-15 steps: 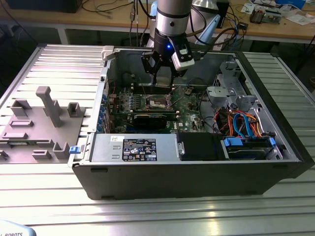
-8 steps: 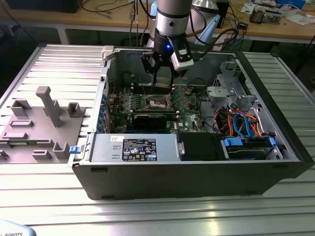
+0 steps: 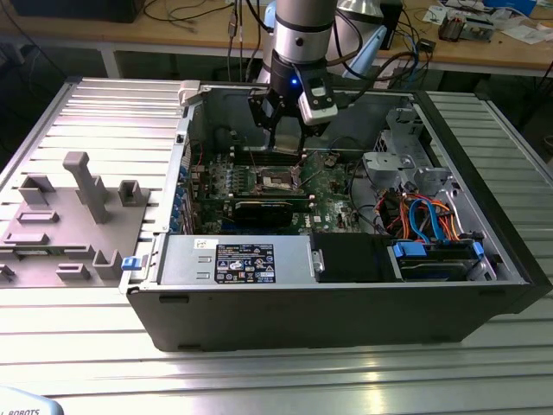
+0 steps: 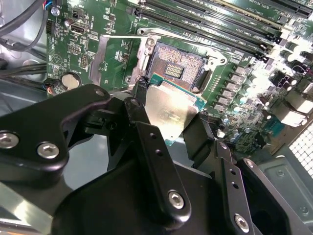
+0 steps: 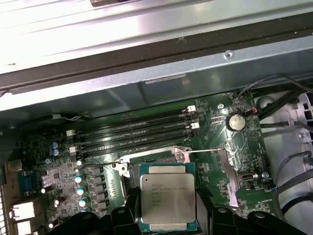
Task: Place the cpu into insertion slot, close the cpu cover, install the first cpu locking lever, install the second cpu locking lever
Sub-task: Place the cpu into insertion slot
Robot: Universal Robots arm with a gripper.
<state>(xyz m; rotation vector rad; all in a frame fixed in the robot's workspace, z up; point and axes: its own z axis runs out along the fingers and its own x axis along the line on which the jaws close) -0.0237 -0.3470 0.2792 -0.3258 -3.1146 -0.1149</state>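
At the exterior view's left sits a grey fixture tray (image 3: 65, 220). Next comes a black-and-white label (image 3: 244, 264) on the case's metal box (image 3: 181, 259), its print too small to read. At centre, the gripper (image 3: 286, 143) is clamped on the cpu (image 4: 170, 113), which has faint lettering on its top. It is held just above the insertion slot (image 4: 178, 66), not seated. The cpu cover (image 4: 113, 55) is flipped open.

Silver-grey arm (image 3: 302, 35) drops near-vertical from above in the exterior view. Its wrist section (image 3: 298, 65) shows a small blue light (image 3: 295, 84), lit, and the black tool (image 3: 285, 149) points straight down. In both wrist views the tool's two black fingers (image 4: 146, 127) stand on opp. sides of the cpu (image 5: 165, 196), pressed to its edges, chip gripped flat btwn them. Black linkage bars (image 4: 156, 161) w/ silver screws (image 4: 176, 198) angle back behind the fingers.
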